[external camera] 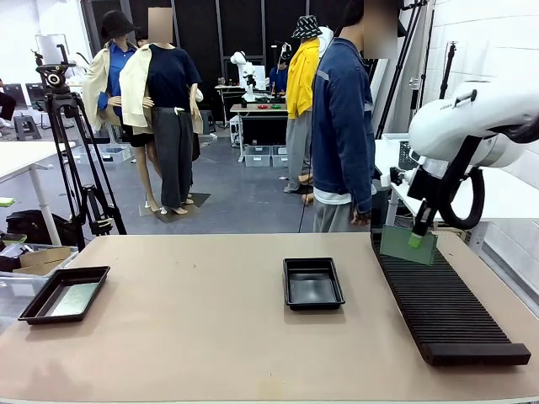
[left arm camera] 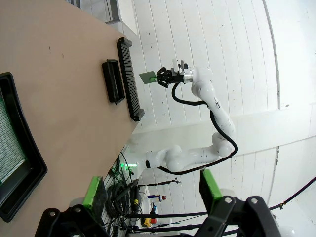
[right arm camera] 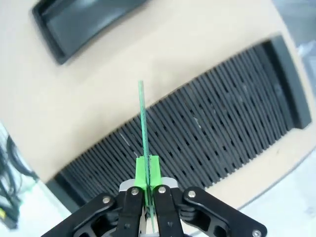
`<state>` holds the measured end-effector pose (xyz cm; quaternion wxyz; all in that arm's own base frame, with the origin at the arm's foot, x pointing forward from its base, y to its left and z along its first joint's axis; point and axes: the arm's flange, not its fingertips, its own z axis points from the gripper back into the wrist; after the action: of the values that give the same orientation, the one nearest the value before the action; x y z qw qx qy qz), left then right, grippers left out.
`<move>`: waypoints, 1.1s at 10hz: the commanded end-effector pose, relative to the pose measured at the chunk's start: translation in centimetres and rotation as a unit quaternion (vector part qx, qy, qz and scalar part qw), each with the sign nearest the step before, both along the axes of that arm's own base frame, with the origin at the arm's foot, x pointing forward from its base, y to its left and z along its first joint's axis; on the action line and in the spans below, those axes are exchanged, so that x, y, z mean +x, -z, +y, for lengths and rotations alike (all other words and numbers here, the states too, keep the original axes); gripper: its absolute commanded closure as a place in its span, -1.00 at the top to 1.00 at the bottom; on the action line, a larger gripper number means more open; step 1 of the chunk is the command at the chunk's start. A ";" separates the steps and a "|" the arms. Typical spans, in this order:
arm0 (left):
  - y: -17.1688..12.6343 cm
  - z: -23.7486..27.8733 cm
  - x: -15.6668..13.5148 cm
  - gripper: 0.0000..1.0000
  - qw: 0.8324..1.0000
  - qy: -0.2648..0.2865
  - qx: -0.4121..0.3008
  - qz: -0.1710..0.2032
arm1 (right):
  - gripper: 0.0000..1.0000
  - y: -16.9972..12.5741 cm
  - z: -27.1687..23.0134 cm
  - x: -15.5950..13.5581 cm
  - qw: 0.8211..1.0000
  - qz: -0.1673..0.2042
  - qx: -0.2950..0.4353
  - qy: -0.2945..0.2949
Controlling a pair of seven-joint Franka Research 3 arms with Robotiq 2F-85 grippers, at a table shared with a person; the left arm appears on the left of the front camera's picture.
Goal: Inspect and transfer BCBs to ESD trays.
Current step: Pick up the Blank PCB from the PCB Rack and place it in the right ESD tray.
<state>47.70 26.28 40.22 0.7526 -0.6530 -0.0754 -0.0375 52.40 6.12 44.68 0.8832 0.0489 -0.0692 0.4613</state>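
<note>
a: where is the thin flat green board (external camera: 396, 246)?
b: standing on its edge above the middle of the long black ribbed rack (external camera: 442, 307). the right tool (external camera: 416, 240) is clamped on its top.
a: and the left tool (left arm camera: 152, 187)?
b: its fingers are wide apart with nothing in them, over the tan surface (left arm camera: 74, 98) near a shallow shiny black tray (left arm camera: 29, 160).

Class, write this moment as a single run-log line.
right claw: shut on BCB, edge-on over rack | left claw: open, near left ESD tray | left ESD tray: holds second BCB

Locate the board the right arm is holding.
Front view, right side: the BCB is gripped by the right pincer, in the air above the middle of the slotted rack.
</note>
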 end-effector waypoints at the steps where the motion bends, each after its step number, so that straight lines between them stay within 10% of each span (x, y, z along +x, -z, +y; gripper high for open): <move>1: -0.1 0.0 -0.2 1.00 1.000 0.000 0.002 0.001 | -1.00 0.2 3.4 -1.4 0.993 0.001 -0.014 0.118; 5: -0.1 0.0 -0.2 1.00 1.000 0.000 0.002 0.001 | -1.00 -2.4 11.1 -0.7 0.932 -0.011 0.069 0.356; 11: -0.1 0.0 -0.2 1.00 1.000 0.000 0.002 0.001 | -1.00 -2.4 16.7 -0.5 0.837 0.022 0.101 0.537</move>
<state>47.71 26.27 40.20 0.7526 -0.6531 -0.0752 -0.0375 51.65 21.55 47.02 0.9859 0.1105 -0.1041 -0.0701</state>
